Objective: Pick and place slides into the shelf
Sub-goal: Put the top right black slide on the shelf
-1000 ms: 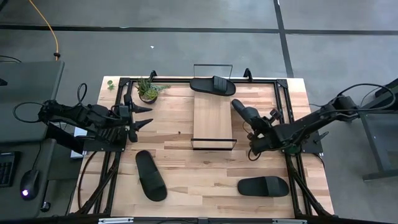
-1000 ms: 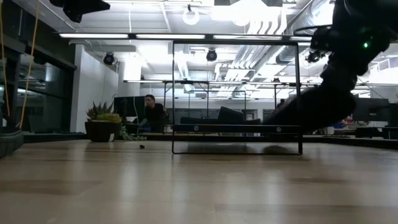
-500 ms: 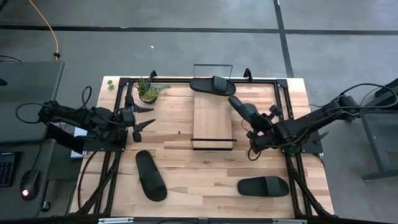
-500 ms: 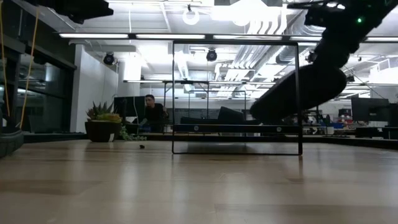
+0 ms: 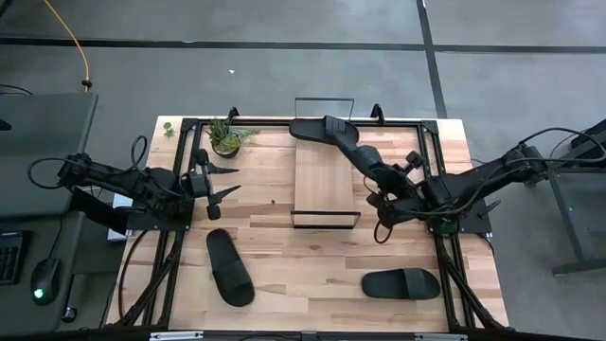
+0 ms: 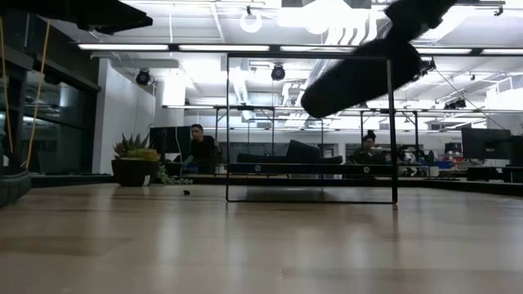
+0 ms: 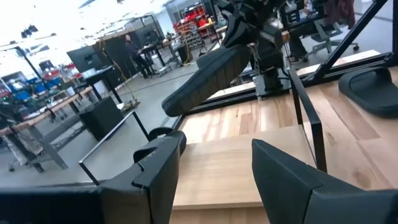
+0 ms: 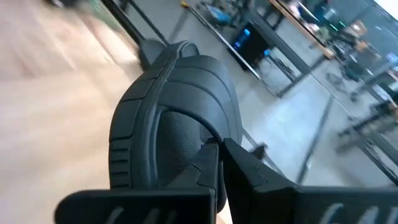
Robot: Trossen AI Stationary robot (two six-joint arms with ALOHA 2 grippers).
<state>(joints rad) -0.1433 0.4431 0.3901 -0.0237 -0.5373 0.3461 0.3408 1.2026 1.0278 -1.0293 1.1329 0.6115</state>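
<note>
Several matte black slides show. One point(image 5: 358, 154) is carried by my right gripper point(image 5: 383, 194) above the right side of the shelf point(image 5: 324, 185), a light-wood plank with black wire rails; in the low view this slide point(image 6: 359, 77) hangs high and tilted. Another slide point(image 5: 311, 129) lies sole-down across the shelf's far end. Two more rest flat on the table, one near left point(image 5: 230, 267) and one near right point(image 5: 401, 283). My left gripper point(image 5: 223, 180) hovers open left of the shelf, touching nothing; its wrist view looks over the plank point(image 7: 249, 162) at the carried slide point(image 7: 211, 74). My right gripper is shut on the carried slide at the end nearest the arm point(image 8: 186, 165), pinched between the two fingers point(image 8: 208, 168); the strap point(image 8: 174, 81) arches just beyond them. The fingers come from the table's right, along the slide. It is lifted clear, tilted, with its free end pointing far-left.
A small potted plant point(image 5: 225, 140) stands at the far left of the table. Black frame rails run along the table's edges. Bare wood lies between the shelf and the two near slides. A person point(image 6: 198, 147) sits in the room beyond the table.
My right gripper has risen and moved toward the shelf and the far edge, carrying the slide up. The slide now sits higher and its free end has swung over toward the slide on the shelf's far end. My left gripper has drifted slightly toward the shelf.
</note>
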